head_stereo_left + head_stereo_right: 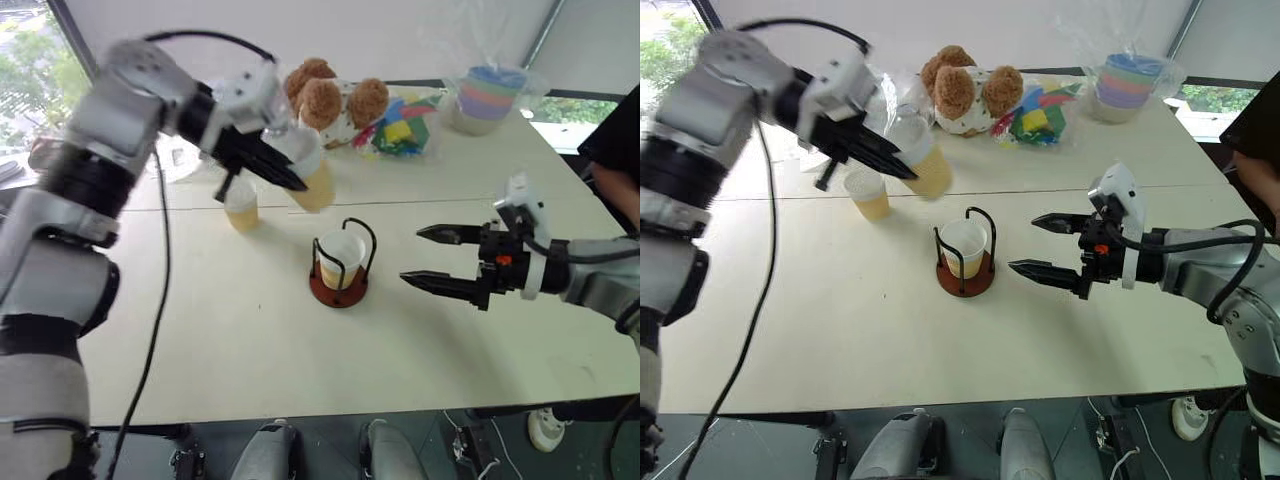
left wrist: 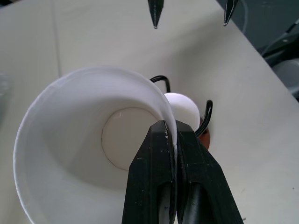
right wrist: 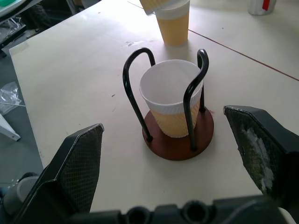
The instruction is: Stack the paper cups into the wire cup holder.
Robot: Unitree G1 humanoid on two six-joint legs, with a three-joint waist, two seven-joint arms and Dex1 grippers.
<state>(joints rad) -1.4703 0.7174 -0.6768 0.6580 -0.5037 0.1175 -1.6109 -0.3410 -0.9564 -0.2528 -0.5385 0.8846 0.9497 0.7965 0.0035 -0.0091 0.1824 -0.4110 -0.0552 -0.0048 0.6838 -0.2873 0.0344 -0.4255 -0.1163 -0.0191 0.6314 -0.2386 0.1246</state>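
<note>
A: What is the left pincer (image 1: 290, 182) doing?
B: It is pinching the rim of a tilted paper cup (image 1: 312, 170), fingers closed on the wall, holding it clear of the worktop (image 1: 250, 340).

A: And the right pincer (image 1: 430, 257)?
B: It is gaping wide, gripping nothing, beside the wire cup holder (image 1: 341, 264).

A: The other cups?
B: One is sitting upright inside the holder (image 3: 171, 98), mid-worktop. Another (image 1: 241, 205) is standing behind it, toward the far edge.
</note>
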